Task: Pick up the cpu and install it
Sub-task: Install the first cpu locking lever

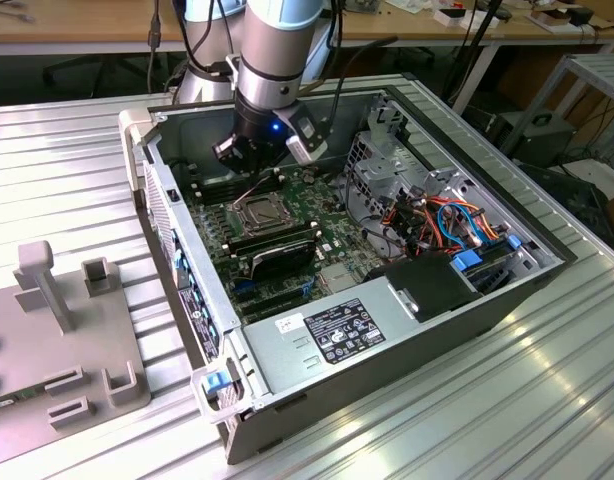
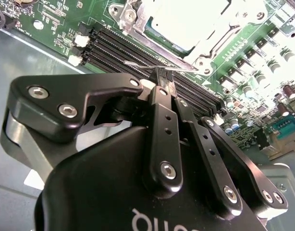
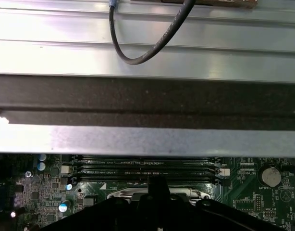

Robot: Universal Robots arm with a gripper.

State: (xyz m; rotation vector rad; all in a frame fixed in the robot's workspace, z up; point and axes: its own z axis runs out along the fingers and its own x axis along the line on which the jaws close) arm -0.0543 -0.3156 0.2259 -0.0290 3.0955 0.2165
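Bright overhead light, glare on socket (image 2: pixel 186 24), soft-focus pincer (image 2: pixel 162 79) foreground

a lab: opened computer case (image 1: pixel 407 330) on ribbed metal bench (image 1: pixel 77 150).

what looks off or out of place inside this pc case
Nothing looks damaged or spilled. The socket frame is lying flat on the motherboard, as expected mid-install. The gripper hovers beside it, over the memory slots; the cpu cannot be made out.

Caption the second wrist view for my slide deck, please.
Gripper with fingers closed, poised over the memory slots beside the metal-framed socket.
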